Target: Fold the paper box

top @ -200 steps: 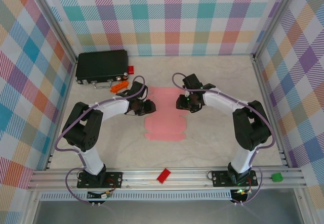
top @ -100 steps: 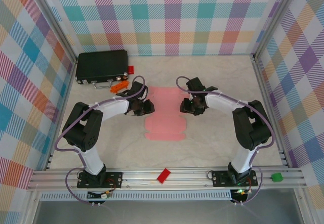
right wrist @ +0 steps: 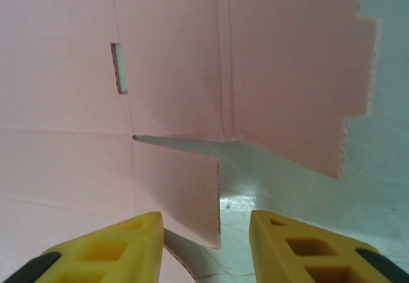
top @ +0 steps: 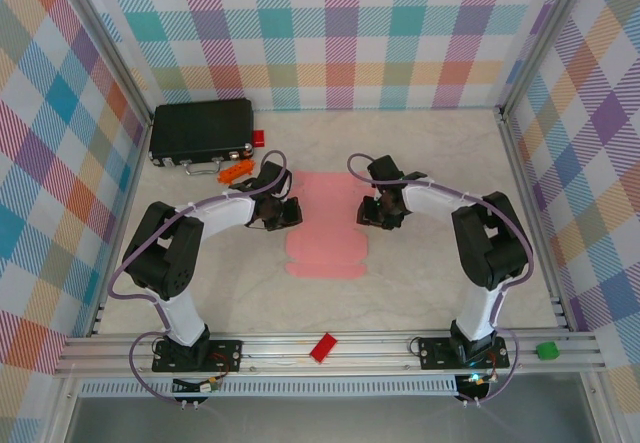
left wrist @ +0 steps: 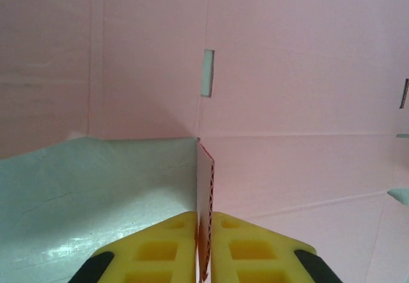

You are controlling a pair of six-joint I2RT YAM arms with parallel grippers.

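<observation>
The box [top: 325, 228] is just a mostly flat pink sheet lying in the middle of the table [top: 430, 283], long axis running near edge to far wall. Left pincer [left wrist: 204, 244] is clamped tight on a side flap, standing it on edge. Right pincer [right wrist: 206, 244] sits partly open at the opposite flap, gripping nothing. Closed black case [top: 200, 131] sits far left.

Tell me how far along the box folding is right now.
Barely started. Done: nothing fully folded; the paper box lies as a mostly flat sheet on the table. In hand: the left gripper is shut on one side flap, standing it on edge, while the right gripper is open with the opposite flap between its jaws. Left: raising the walls, tucking the tabs and closing it.
</observation>
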